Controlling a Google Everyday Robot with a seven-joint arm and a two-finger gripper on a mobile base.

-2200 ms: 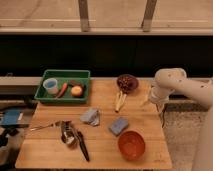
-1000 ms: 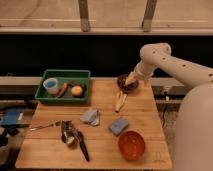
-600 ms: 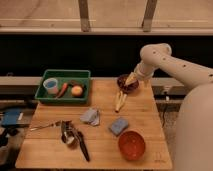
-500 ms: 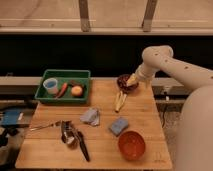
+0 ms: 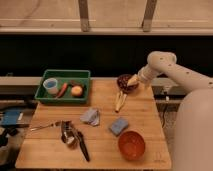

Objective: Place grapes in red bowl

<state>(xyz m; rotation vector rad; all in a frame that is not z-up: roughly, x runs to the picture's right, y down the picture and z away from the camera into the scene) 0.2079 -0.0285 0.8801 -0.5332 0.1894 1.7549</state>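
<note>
The grapes point(image 5: 123, 81) are a dark red-purple cluster lying in a dark purple bowl point(image 5: 121, 87) at the back right of the wooden table. My gripper point(image 5: 133, 80) is right at the bowl's right rim, next to the grapes, at the end of the white arm that reaches in from the right. The red bowl point(image 5: 131, 145) is orange-red and stands at the front right of the table, well apart from the gripper. Its inside looks plain.
A banana point(image 5: 119, 101) lies just in front of the purple bowl. A blue sponge point(image 5: 119, 125) and a grey cloth point(image 5: 90, 116) lie mid-table. A green bin point(image 5: 86, 75) at the back left holds a cup, a carrot and an orange. Utensils point(image 5: 70, 135) lie front left.
The arm has swung from the table's right side over to the purple bowl. Over the last second the gripper has stayed at the bowl, shifting only slightly.
</note>
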